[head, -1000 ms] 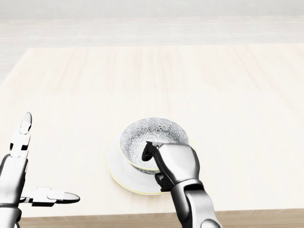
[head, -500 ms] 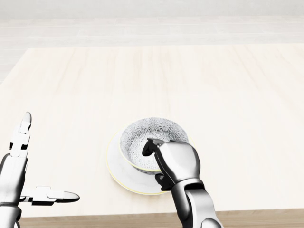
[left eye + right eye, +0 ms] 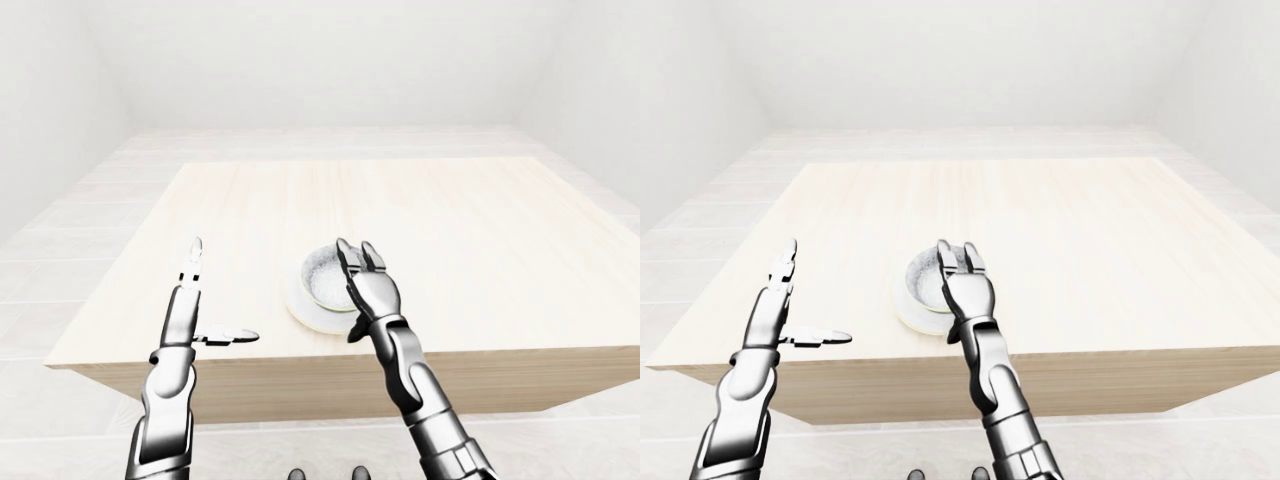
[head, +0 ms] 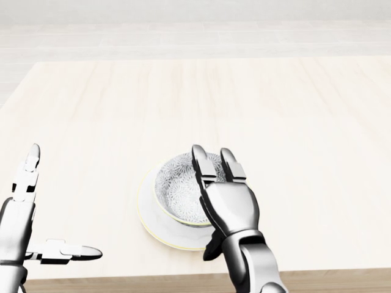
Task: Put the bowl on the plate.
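Two hands show over the pale wooden table (image 4: 293,122). Well left of the plate (image 4: 148,224), the left hand (image 4: 18,226) hangs with fingers spread, holding nothing. The patterned bowl (image 4: 177,189) sits upright on the plate. Over the plate's right side, the right hand (image 4: 229,207) is released, its straight fingers hiding part of the bowl's rim.

The right hand (image 4: 230,207) has uncurled its fingers (image 4: 200,163) from the bowl (image 4: 175,190) rim.
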You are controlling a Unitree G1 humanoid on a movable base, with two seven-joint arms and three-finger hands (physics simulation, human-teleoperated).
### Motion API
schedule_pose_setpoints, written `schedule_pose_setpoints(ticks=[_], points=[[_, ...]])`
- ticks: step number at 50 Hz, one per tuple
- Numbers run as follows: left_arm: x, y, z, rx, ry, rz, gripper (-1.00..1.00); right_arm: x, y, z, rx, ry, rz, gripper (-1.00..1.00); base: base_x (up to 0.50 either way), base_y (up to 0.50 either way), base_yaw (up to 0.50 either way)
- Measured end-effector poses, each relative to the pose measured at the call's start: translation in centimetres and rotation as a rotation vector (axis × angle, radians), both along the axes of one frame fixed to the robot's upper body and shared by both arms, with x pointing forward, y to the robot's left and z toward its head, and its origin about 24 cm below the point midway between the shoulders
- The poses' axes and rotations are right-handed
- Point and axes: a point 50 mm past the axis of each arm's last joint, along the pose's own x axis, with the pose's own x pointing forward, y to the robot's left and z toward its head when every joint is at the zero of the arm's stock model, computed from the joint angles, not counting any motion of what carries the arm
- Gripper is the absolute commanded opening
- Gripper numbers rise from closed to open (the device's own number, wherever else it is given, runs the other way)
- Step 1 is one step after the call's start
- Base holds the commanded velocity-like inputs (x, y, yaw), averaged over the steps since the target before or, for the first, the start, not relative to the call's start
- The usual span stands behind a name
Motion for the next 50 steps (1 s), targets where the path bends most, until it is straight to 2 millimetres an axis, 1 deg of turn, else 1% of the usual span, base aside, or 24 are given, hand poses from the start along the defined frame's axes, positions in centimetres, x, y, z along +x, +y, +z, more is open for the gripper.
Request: schedule_pose_setpoints(ticks=[11, 17, 22, 28, 35, 43, 50], points=[[0.0, 0.0, 0.1, -0.001, -0.003, -0.002, 1.00, -0.2, 0.0, 0.5, 0.001, 0.002, 0.010, 1.00, 0.00, 0.00, 0.00], [0.0, -0.1, 0.2, -0.001, -0.004, -0.002, 1.00, -0.8, 0.0, 1.3, 0.021, 0.024, 0.037, 1.00, 0.00, 0.00, 0.00], [0.0, -0.1, 0.3, -0.002, -0.004, -0.003, 1.00, -1.3, -0.2, 2.9, 0.053, 0.015, 0.059, 1.00, 0.00, 0.00, 0.00], [0.0, -0.1, 0.3, -0.005, -0.006, -0.003, 1.00, -1.9, -0.8, 5.3, 0.088, -0.025, 0.077, 1.00, 0.00, 0.00, 0.00], [-0.1, -0.1, 0.5, -0.009, -0.009, -0.003, 1.00, -3.4, -1.7, 7.7, 0.116, -0.088, 0.085, 1.00, 0.00, 0.00, 0.00], [-0.3, 0.0, 0.6, -0.013, -0.012, -0.001, 1.00, -4.9, -2.5, 9.4, 0.136, -0.144, 0.084, 1.00, 0.00, 0.00, 0.00], [-0.5, 0.1, 0.7, -0.017, -0.015, 0.001, 1.00, -5.9, -3.1, 10.3, 0.140, -0.176, 0.081, 1.00, 0.00, 0.00, 0.00]])
